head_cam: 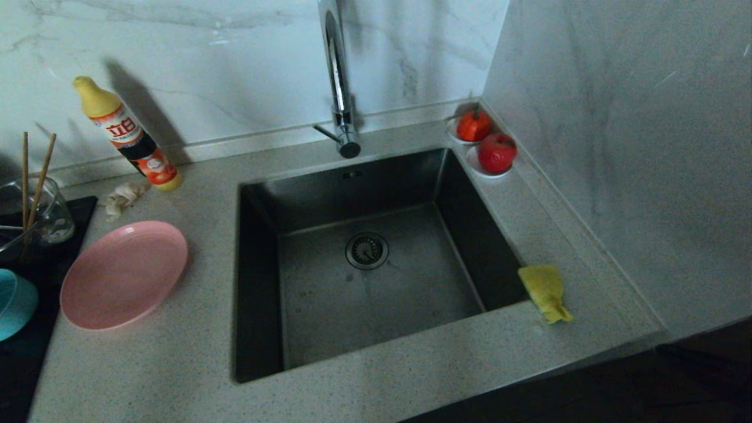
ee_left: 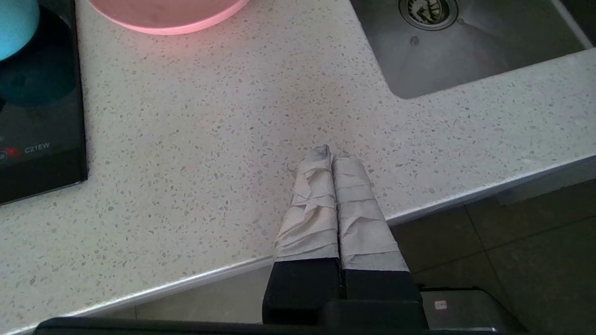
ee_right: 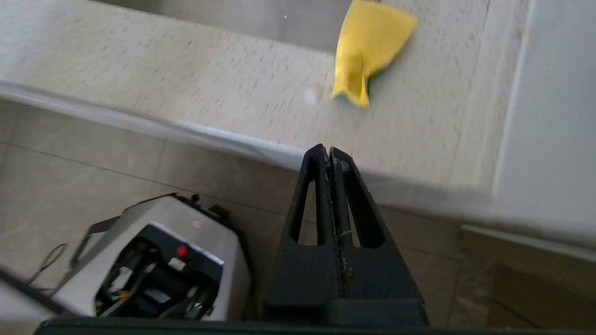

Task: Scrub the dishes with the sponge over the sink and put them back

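The pink plate [head_cam: 123, 274] [ee_left: 167, 16] lies on the counter left of the sink [head_cam: 376, 258] [ee_left: 465, 56]. At the left edge, the teal bowl [head_cam: 14, 302] [ee_left: 16, 23] rests on a black cooktop. Two wooden chopsticks [head_cam: 35, 176] stand in a glass cup. The yellow sponge [head_cam: 546, 292] [ee_right: 368, 51] lies crumpled on the counter at the sink's right rim. My left gripper [ee_left: 331, 156] is shut and empty above the counter's front edge. My right gripper [ee_right: 328, 151] is shut and empty, hanging off the counter's front edge, short of the sponge. Only my right arm shows in the head view.
A tall chrome faucet [head_cam: 338, 76] rises behind the sink. A detergent bottle [head_cam: 126, 135] and a beige paper wad [head_cam: 120, 197] lie at the back left. Two red fruits on small white saucers [head_cam: 484, 144] sit in the back right corner. A wall closes the right side.
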### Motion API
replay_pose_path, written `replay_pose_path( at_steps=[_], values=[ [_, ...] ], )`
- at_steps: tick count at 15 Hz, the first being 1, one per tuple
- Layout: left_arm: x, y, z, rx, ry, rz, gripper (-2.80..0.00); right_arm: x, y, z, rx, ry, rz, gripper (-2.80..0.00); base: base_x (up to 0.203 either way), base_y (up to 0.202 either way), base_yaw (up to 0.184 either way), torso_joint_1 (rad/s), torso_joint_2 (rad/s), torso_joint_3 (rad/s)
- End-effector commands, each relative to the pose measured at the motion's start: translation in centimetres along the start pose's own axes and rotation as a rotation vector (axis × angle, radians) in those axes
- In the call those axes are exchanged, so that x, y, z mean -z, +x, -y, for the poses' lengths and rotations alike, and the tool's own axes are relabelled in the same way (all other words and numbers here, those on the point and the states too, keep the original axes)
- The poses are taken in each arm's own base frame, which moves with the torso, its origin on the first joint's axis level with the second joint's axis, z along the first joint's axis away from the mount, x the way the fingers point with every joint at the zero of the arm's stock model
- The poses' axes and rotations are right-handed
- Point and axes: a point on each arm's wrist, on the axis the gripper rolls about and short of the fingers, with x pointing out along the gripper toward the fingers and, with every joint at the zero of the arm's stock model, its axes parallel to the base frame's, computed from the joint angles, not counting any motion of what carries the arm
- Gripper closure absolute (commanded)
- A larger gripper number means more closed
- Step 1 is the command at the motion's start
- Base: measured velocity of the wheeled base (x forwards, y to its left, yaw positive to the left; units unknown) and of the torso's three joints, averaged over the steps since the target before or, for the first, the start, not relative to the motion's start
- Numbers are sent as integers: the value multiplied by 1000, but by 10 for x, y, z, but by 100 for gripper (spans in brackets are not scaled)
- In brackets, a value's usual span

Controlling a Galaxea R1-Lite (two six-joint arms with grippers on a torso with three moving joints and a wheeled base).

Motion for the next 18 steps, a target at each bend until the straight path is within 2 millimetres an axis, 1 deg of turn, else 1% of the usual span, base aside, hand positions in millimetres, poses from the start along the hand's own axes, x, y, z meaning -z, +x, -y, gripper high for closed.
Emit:
replay_pose_path(
  at_steps=[1, 4, 7, 12, 16, 18],
  values=[
    [0, 0, 0, 0, 0, 0, 0, 6, -30, 1, 27, 13, 71, 0, 0, 0, 0, 0, 0, 0],
    [0, 0, 0, 0, 0, 0, 0, 17, -50, 0, 85, 25, 107, 0, 0, 0, 0, 0, 0, 0],
    [0, 0, 0, 1, 0, 1, 0, 35, -58, -5, 113, 27, 113, 0, 0, 0, 0, 0, 0, 0],
    [0, 0, 0, 0, 0, 0, 0, 76, -70, -18, 208, 35, 147, 0, 0, 0, 0, 0, 0, 0],
    [0, 0, 0, 0, -1, 2, 0, 120, -71, -30, 281, 46, 173, 0, 0, 0, 0, 0, 0, 0],
    [0, 0, 0, 0, 0, 0, 0, 130, -73, -32, 354, 55, 187, 0, 0, 0, 0, 0, 0, 0]
  ],
)
